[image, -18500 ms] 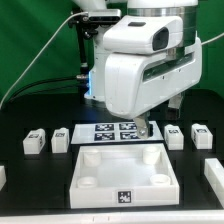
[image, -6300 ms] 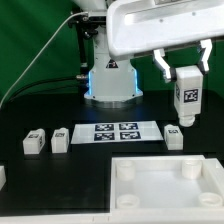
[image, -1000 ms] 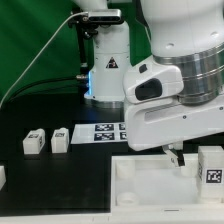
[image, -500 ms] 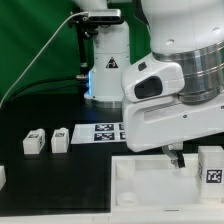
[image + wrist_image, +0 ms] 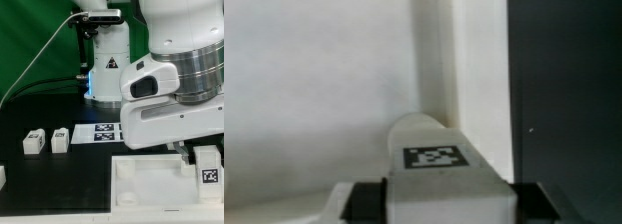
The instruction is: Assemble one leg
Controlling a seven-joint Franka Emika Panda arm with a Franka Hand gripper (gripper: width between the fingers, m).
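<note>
My gripper [image 5: 205,152] is shut on a leg [image 5: 207,166], a small white block with a black-and-white tag facing the camera. It holds the leg upright over the near right corner of the large white square panel [image 5: 150,180] at the exterior view's right. In the wrist view the leg [image 5: 438,160] sits between my dark fingers [image 5: 363,203], its tagged end pointing at the panel's edge [image 5: 434,70], next to the black table. Two more legs [image 5: 35,141] [image 5: 61,138] lie on the table at the exterior view's left.
The marker board [image 5: 103,131] lies flat behind the panel, partly hidden by my arm. Another white part [image 5: 2,175] sits at the left edge. A green backdrop stands behind the robot base.
The held leg has moved down and slightly to the exterior view's left, closer to the panel's corner. Over the longer span, the leg was lifted and carried over the panel.
</note>
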